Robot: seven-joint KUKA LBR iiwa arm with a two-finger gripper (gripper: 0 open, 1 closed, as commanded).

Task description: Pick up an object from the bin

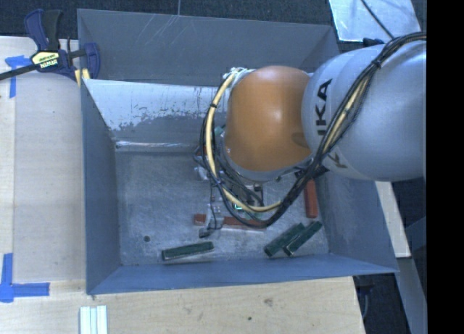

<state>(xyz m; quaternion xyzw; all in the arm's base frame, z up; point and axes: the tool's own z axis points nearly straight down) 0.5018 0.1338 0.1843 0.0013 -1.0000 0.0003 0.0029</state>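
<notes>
My gripper (214, 221) reaches down from under the arm's wrist to the bin floor, a little front of the middle. Right at its tip lies a thin red-brown strip (233, 222), running left to right, with a small red-brown end piece (199, 219) showing on the gripper's left. Whether the gripper touches the strip is hidden. A flat dark green bar (187, 251) lies just in front of it, near the front wall.
Two dark green bars (293, 238) lie side by side, slanted, at the front right. A short red-brown stick (312, 199) lies by the right wall, partly under the arm's cables. The arm covers the middle and back right of the bin.
</notes>
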